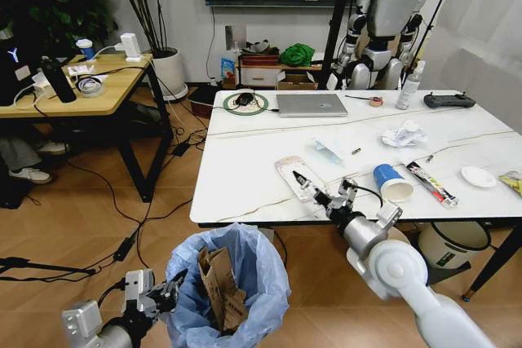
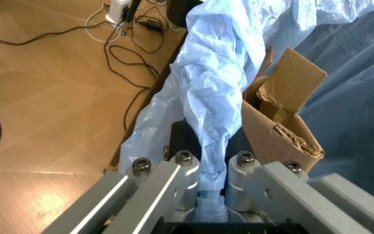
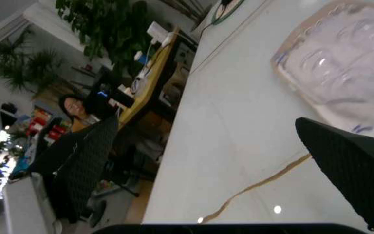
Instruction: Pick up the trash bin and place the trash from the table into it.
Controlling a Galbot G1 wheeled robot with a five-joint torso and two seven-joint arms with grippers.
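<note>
The trash bin (image 1: 245,270) with its crinkled light-blue bag hangs low in front of the table (image 1: 245,169), and a crumpled brown cardboard box (image 1: 217,283) sits inside it. My left gripper (image 1: 169,291) is shut on the bunched bag rim (image 2: 212,146), beside the brown cardboard box (image 2: 284,122). My right gripper (image 1: 322,186) is open just above the tabletop near the front edge, at the flat clear package (image 1: 294,175). The package (image 3: 343,63) lies just beyond the open right gripper (image 3: 206,161). A blue paper cup (image 1: 391,182), a white tissue wad (image 1: 405,134) and a long wrapper (image 1: 431,183) lie to the right.
A laptop (image 1: 311,104), black remote (image 1: 449,100) and bottle (image 1: 408,87) stand at the table's far side. A cream bin (image 1: 449,242) sits under the right end. A wooden desk (image 1: 73,87) stands to the left, with cables on the floor.
</note>
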